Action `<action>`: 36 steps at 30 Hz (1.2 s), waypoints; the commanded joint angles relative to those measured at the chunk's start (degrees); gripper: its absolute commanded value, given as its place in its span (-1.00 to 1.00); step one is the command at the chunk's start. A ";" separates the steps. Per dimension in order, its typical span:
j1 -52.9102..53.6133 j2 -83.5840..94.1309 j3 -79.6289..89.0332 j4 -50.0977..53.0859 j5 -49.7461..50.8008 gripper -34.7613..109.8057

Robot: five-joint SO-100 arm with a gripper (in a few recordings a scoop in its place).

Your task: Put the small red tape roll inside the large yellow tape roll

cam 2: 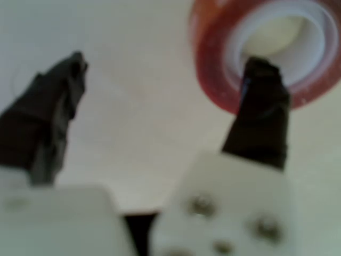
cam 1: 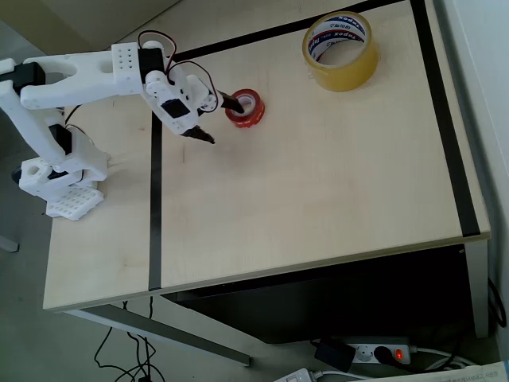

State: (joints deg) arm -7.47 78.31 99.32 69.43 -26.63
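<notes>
We see the small red tape roll (cam 1: 244, 108), a glossy ring with a pale core, lying flat on the pale wood-grain table (cam 1: 318, 199). The large yellow tape roll (cam 1: 340, 50), translucent and tall, sits well apart. The white arm reaches across; its gripper (cam 1: 225, 117) is spread wide, one black-taped finger (cam 2: 259, 114) over the red roll's rim.

The place looks like an office or lab workspace. A pale wood-laminate desk (cam 1: 318, 191) on grey metal legs carries black tape lines (cam 1: 155, 207) marking a work area, just beside the gripper (cam 1: 223, 118). On the grey floor below the desk's near edge, well apart from the gripper, lie a power strip (cam 1: 374, 350) with a lit red switch and loose black cables (cam 1: 127, 350).
</notes>
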 commanded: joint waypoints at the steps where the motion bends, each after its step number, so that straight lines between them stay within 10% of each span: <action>1: -2.11 4.22 -3.25 5.45 -0.79 -0.10; 12: -3.87 -13.45 -7.65 -1.23 0.35 -0.12; 16: -3.78 -15.64 -11.69 -0.97 3.16 -0.52; 36: 0.88 -1.14 -48.78 8.44 4.13 -0.52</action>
State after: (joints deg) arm -6.59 70.14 65.48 76.90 -21.80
